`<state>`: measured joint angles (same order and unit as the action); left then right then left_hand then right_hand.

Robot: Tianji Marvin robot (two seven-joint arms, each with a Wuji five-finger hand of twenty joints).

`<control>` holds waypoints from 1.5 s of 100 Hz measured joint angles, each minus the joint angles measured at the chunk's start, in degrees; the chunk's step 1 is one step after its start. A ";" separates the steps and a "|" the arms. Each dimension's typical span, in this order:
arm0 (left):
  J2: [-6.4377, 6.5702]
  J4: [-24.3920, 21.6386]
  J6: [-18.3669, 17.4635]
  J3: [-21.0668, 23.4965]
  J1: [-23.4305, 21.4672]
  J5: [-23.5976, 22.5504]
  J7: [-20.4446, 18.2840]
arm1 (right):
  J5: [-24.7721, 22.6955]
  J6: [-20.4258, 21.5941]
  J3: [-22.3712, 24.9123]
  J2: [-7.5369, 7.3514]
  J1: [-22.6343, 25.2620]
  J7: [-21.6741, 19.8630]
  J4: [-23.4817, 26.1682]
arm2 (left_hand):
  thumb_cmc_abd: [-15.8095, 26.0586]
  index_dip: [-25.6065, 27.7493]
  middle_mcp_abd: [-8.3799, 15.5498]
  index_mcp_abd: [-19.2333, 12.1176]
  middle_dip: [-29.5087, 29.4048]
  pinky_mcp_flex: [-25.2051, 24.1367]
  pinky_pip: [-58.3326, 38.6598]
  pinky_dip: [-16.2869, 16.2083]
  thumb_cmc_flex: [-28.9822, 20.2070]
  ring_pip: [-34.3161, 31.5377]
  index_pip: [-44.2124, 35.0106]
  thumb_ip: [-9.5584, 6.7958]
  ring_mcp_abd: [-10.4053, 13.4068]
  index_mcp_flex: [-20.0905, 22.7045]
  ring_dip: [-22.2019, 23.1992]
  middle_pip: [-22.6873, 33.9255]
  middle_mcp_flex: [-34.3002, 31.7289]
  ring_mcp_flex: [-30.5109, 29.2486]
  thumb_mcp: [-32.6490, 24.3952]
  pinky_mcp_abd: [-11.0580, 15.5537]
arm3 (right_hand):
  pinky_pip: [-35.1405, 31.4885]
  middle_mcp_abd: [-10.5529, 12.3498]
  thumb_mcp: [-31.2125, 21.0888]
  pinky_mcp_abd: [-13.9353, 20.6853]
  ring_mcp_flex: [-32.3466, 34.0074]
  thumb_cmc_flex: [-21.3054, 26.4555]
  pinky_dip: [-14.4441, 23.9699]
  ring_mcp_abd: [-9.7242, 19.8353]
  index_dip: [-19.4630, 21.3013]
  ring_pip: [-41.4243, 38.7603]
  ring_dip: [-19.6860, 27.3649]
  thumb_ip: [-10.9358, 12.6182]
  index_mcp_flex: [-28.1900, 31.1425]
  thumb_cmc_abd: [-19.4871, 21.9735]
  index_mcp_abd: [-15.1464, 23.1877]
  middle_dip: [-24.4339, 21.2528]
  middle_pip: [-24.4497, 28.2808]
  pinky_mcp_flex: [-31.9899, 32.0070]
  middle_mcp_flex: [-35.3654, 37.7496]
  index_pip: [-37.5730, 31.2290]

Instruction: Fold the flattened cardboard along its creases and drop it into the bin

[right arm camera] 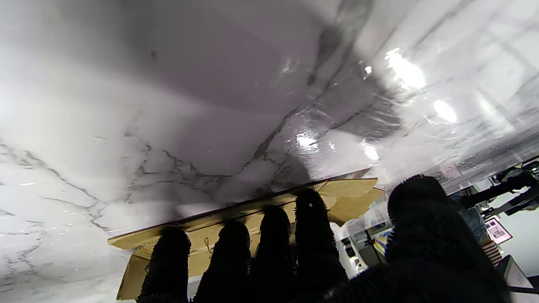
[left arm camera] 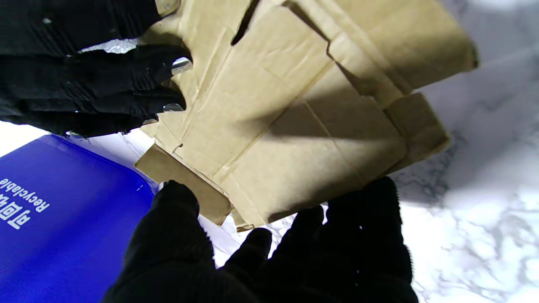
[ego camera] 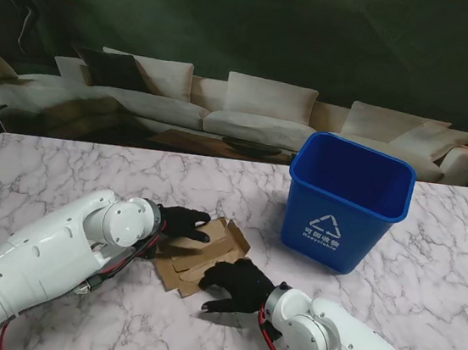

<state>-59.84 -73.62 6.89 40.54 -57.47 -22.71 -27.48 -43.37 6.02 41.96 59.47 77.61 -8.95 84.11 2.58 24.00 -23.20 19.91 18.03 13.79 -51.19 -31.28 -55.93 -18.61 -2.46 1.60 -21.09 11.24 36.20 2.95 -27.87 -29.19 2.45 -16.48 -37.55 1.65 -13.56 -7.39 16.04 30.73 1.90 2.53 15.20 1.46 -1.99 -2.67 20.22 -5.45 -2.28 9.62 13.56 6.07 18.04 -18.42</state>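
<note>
The flattened brown cardboard (ego camera: 205,251) lies on the marble table between my two black-gloved hands, its flaps and creases showing (left arm camera: 294,126). My left hand (ego camera: 184,222) rests at its far left edge, fingers (left arm camera: 362,219) spread and touching the rim, gripping nothing. My right hand (ego camera: 236,282) lies on its near right edge. There the fingers (right arm camera: 273,248) are stretched over the cardboard (right arm camera: 349,195) and the thumb stands apart. One flap edge looks slightly raised. The blue recycling bin (ego camera: 346,202) stands upright to the right of the cardboard, its mouth open.
The bin's blue wall (left arm camera: 63,219) shows close behind the cardboard in the left wrist view. Marble table top (ego camera: 64,171) stretches to the left and toward the far edge. A sofa (ego camera: 250,113) stands beyond the table.
</note>
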 measured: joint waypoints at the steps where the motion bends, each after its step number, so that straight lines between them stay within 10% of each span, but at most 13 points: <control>1: 0.01 0.00 0.05 0.04 0.00 0.09 -0.04 | 0.00 -0.04 -0.07 -0.01 -0.08 0.00 -0.05 | 0.00 -0.01 -0.11 0.00 0.00 0.00 -0.05 -0.01 0.00 0.00 0.00 0.00 -0.05 0.00 0.05 0.00 0.00 -0.04 0.00 -0.08 | 0.07 0.22 0.00 0.24 -0.01 0.00 0.00 0.18 0.00 0.00 0.00 0.00 0.00 0.00 0.21 0.00 0.00 0.00 -0.03 0.00; 58: -0.71 -1.43 1.93 6.84 -4.75 6.25 3.76 | 0.36 -0.93 -2.74 0.30 -2.92 1.18 -2.42 | -6.25 -0.03 -0.16 3.00 -1.59 -0.11 -0.07 -0.92 -5.36 0.00 -0.05 -1.57 -2.11 0.04 0.58 -0.44 5.17 -0.93 -0.70 -2.45 | 1.75 4.38 0.01 3.97 -0.86 0.00 -0.65 3.10 -1.41 0.43 0.46 0.00 -2.20 0.00 2.52 -0.85 -1.46 -0.03 -0.79 1.02; 85: -1.81 -1.75 4.39 9.39 -6.30 13.13 5.37 | 0.15 -1.14 -2.95 0.36 -3.05 1.32 -2.55 | -6.25 -0.03 0.63 5.06 2.70 -0.42 1.30 -0.83 -5.90 0.10 -0.06 -1.58 -3.00 0.03 -0.67 1.86 -2.45 -1.68 -0.88 -3.11 | 1.88 4.39 0.15 4.17 -0.95 0.00 -0.67 3.14 -2.05 0.78 0.61 0.00 -2.24 0.00 2.52 -1.51 -2.36 -0.03 -0.81 2.31; 102: -1.86 -1.67 6.49 10.33 -6.03 19.37 3.48 | 0.16 -1.27 -3.12 0.31 -3.16 1.40 -2.57 | -6.25 -0.03 -0.20 6.27 1.86 -0.55 5.19 4.25 -3.61 4.36 -0.05 -1.58 -4.37 0.03 -6.86 1.16 -2.75 -1.67 -0.50 -3.77 | 1.88 4.57 0.71 4.19 -0.95 0.01 -0.67 3.35 -2.05 0.78 0.61 0.00 -2.26 0.00 2.53 -1.51 -2.36 -0.03 -0.81 2.33; 150: -1.59 1.06 4.28 4.38 -1.48 13.65 0.45 | 0.35 -1.33 -3.52 0.39 -3.47 1.82 -2.94 | -13.63 0.50 -0.30 7.73 -2.27 6.09 3.10 5.86 -10.39 4.77 -2.22 -2.87 -0.10 5.11 -9.16 1.20 -5.48 -8.03 -1.66 -0.75 | 2.14 5.24 0.72 4.28 -0.95 0.01 -1.09 3.55 -2.05 0.78 0.61 0.00 -2.26 0.00 2.68 -1.51 -2.36 -0.03 -0.81 2.33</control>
<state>-61.43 -72.56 11.17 44.92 -58.95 -9.06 -27.03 -43.02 4.69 38.44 59.86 74.14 -7.13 81.17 -11.05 24.50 -23.50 27.64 15.76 19.88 -48.09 -25.42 -66.31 -13.84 -4.67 -1.27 -21.19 16.35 27.04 4.15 -33.35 -37.22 0.79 -17.23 -35.41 6.90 -12.84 -3.10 15.09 30.74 0.81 6.08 13.15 2.24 -1.38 -2.67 17.96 -5.45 0.40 8.11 11.20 6.04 17.23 -16.09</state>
